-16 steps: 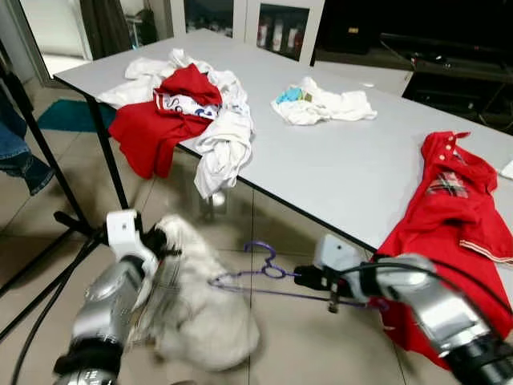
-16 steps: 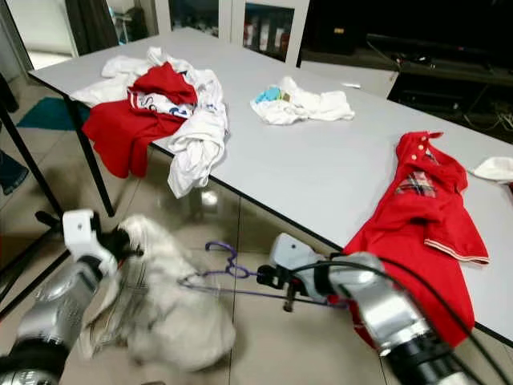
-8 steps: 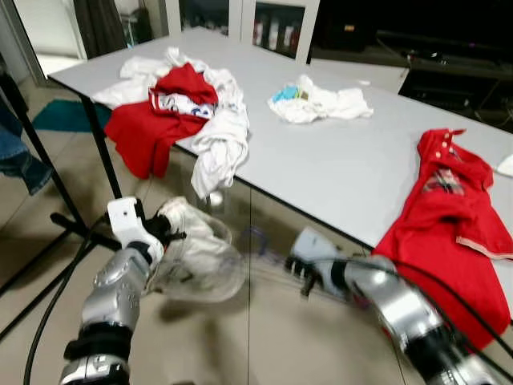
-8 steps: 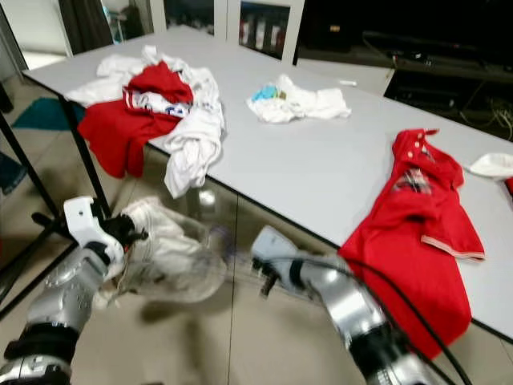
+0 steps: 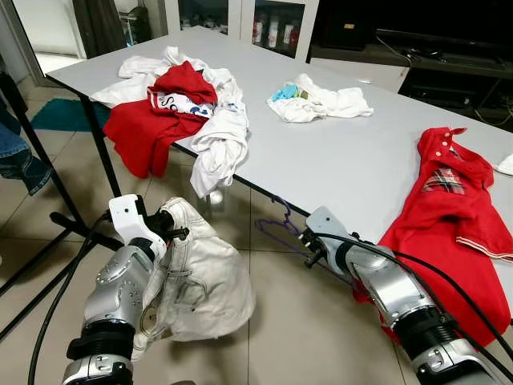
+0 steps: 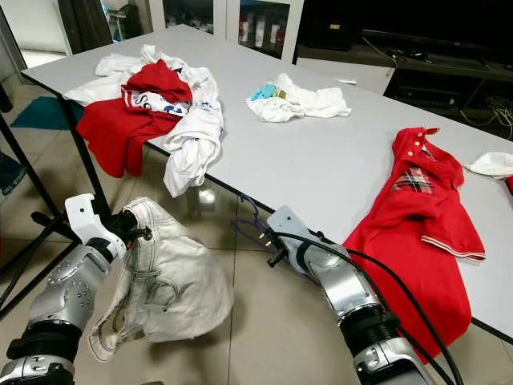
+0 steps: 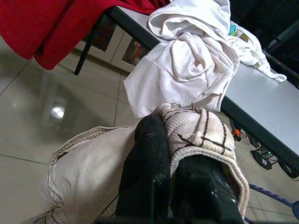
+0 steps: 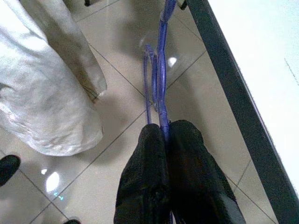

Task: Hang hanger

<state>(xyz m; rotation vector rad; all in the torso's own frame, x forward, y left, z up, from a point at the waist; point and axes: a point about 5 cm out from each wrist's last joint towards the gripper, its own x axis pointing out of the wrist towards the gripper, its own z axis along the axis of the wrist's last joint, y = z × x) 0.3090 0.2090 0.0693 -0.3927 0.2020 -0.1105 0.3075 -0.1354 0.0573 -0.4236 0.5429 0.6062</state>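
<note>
The purple hanger (image 5: pixel 280 227) hangs low in front of the table's near edge, above the tiled floor (image 5: pixel 280 337), pinched in the right gripper (image 8: pixel 163 135), whose two black fingers are pressed together on the thin wire. In the right wrist view the hanger's hook reaches up toward the dark edge of the grey table (image 5: pixel 345 152). To the left, the left gripper (image 7: pixel 173 163) has its fingers clamped on the waistband of a cream-white garment (image 5: pixel 200 281), which droops in a bunched mass from the gripper toward the floor, well apart from the hanger. On the far left of the table lies a heap of red and white clothes (image 5: pixel 180 104), partly spilling over the near edge. Farther back toward the middle sits a small white bundle with a bit of blue (image 5: pixel 317 100). On the right, a red polo shirt (image 5: pixel 449 208) drapes over the table's near edge, just beside the right arm. A black stand (image 5: pixel 48 184) rises at the far left.
</note>
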